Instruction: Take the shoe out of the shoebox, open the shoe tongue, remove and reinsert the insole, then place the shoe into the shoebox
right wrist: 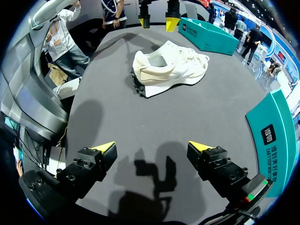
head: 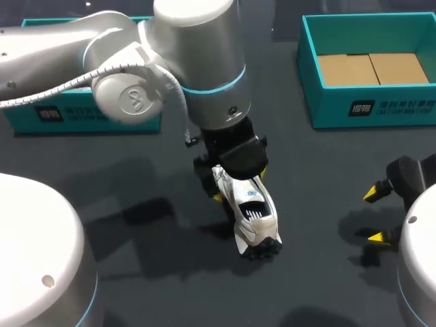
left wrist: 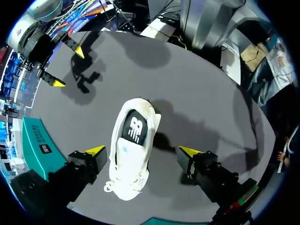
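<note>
The work surface is a single table (head: 310, 184) with a dark grey, matte top of even colour, and it appears the same in the head view and both wrist views. Lighting comes from above and from more than one direction. It casts several soft-edged, partly overlapping shadows (head: 153, 231) across the tabletop, darkest near its middle.

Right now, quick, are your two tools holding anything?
Left tool: open over the shoe, not holding it.
Right tool: open, empty.
</note>
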Robot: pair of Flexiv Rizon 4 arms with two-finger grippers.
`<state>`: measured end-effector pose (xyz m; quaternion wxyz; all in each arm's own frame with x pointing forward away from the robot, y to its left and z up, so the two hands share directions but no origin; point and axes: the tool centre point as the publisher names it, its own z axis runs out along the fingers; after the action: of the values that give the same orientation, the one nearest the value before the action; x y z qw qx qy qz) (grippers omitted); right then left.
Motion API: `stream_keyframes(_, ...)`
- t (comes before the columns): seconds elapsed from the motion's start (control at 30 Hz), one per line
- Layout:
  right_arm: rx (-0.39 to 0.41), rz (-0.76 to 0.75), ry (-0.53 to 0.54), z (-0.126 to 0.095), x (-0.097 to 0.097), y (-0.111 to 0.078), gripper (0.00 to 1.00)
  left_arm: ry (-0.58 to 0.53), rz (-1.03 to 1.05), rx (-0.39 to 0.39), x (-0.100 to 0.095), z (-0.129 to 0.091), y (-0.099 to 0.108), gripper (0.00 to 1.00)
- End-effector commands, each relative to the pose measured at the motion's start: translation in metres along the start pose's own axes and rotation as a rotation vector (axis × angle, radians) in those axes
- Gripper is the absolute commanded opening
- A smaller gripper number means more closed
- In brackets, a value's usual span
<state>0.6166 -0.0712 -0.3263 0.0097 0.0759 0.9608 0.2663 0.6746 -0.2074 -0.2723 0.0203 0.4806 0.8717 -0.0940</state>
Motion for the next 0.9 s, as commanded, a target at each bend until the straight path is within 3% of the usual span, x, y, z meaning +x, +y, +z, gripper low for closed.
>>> stream_keyframes(0.03, 0.001, -0.001, -0.003, -0.001, 0.002, 0.000, 1.00, -0.036, -0.147, -0.068, 0.015, 0.003, -0.019, 1.00)
stream_keyframes(0.27, 0.001, -0.001, -0.003, -0.001, 0.002, 0.000, 1.00, -0.077, -0.481, -0.183, 0.022, 0.005, -0.049, 1.00)
stream_keyframes(0.5, 0.001, -0.001, -0.003, -0.001, 0.002, 0.000, 1.00, -0.093, -0.783, -0.081, 0.013, 0.007, -0.052, 1.00)
stream_keyframes(0.9, 0.001, -0.001, -0.003, -0.001, 0.002, 0.000, 1.00, -0.091, -0.788, -0.094, 0.011, 0.007, -0.051, 1.00)
